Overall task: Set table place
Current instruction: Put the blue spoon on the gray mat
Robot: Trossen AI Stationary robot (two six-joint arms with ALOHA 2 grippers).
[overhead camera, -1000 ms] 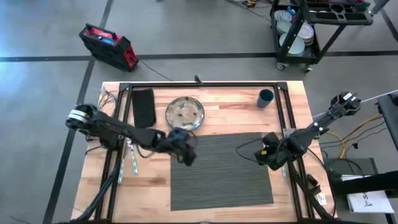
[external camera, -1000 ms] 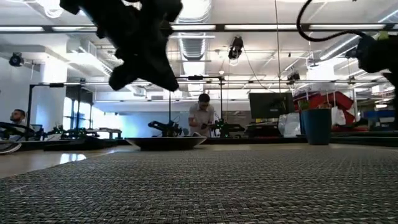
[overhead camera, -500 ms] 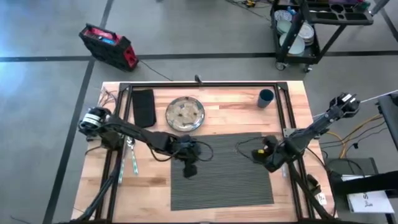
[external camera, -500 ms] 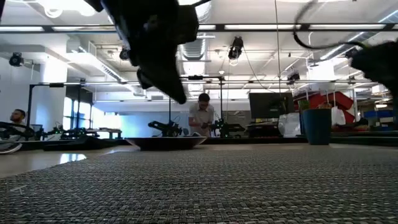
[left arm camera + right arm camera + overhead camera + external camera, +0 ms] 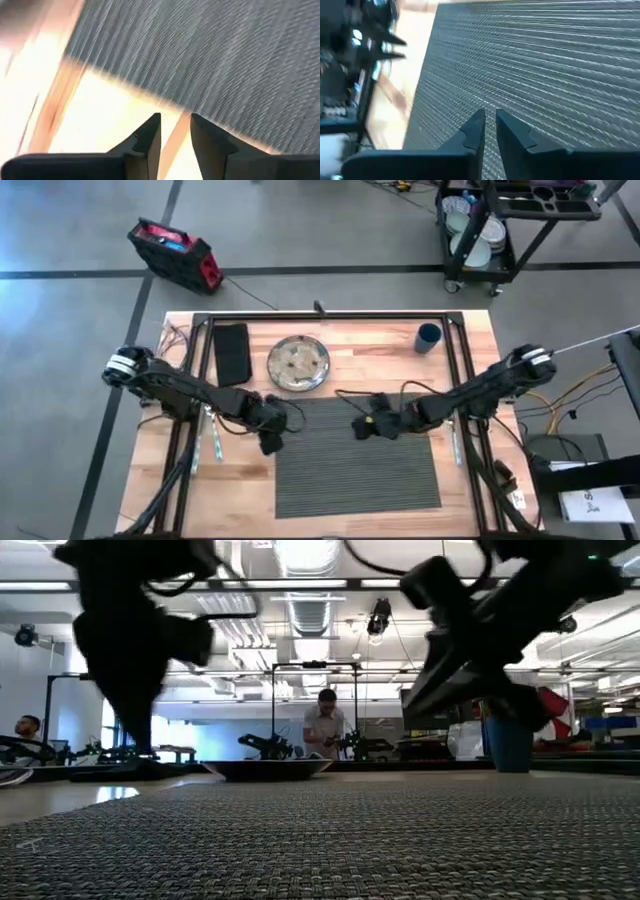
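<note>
The dark grey ribbed placemat (image 5: 355, 455) lies flat on the wooden table (image 5: 470, 370), in its near middle. My left gripper (image 5: 270, 442) hovers at the mat's left edge, fingers pointing down with a narrow gap and nothing between them. In the left wrist view it (image 5: 175, 125) is over bare wood beside the mat's border (image 5: 150, 90). My right gripper (image 5: 362, 427) is over the mat's far middle, slightly open and empty. The right wrist view shows it (image 5: 490, 120) above the ribbed surface (image 5: 545, 75).
A round metal plate (image 5: 298, 363) sits just beyond the mat's far edge, with a black napkin (image 5: 230, 352) to its left. A blue cup (image 5: 428, 337) stands at the far right. Cutlery (image 5: 212, 435) lies left of the mat beside the black frame tube (image 5: 190, 430).
My right gripper has gone toward the table's left edge, from the mat's right border to over its far middle. My left gripper first went out over the mat toward the near edge, then drew back left to the mat's left border. The placemat has stayed where it was.
</note>
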